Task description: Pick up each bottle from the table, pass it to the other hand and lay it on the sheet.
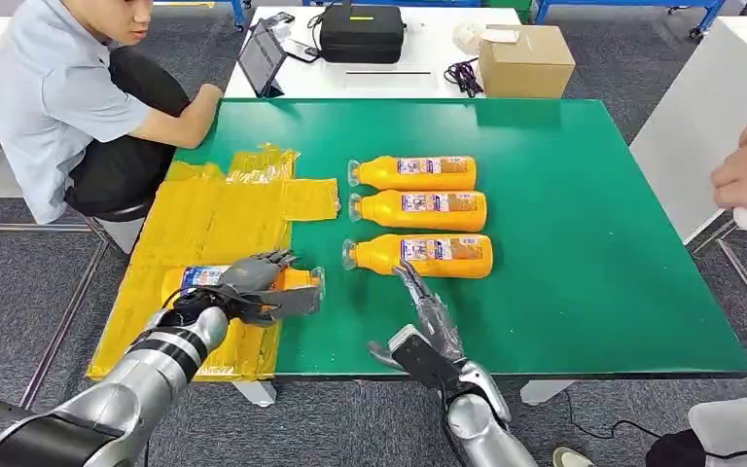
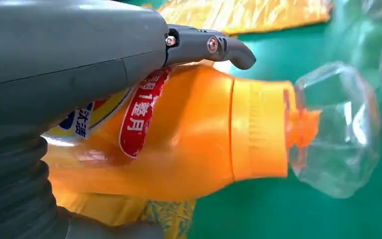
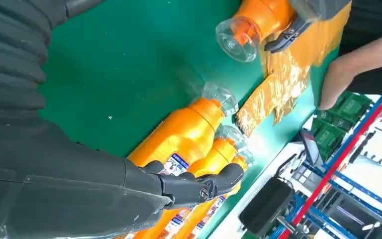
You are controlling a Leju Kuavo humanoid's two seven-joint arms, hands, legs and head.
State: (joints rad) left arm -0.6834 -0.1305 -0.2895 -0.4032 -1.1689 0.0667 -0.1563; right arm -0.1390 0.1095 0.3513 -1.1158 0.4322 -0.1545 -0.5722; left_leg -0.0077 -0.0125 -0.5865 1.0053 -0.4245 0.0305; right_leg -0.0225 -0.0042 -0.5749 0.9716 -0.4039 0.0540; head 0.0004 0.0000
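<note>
The left hand [image 1: 253,284] grips an orange plastic bottle with a clear cap [image 1: 297,282] lengthwise over the crinkled yellow sheet [image 1: 216,219], cap toward the right hand [image 1: 426,316], which looks open and empty

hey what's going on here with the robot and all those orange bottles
The robot's left hand grips an orange bottle lying at the edge of the yellow sheet. Its right hand is open, hovering just short of the nearest of three more bottles lying in a row on the green table. A person sits at the far left corner, watching.
</note>
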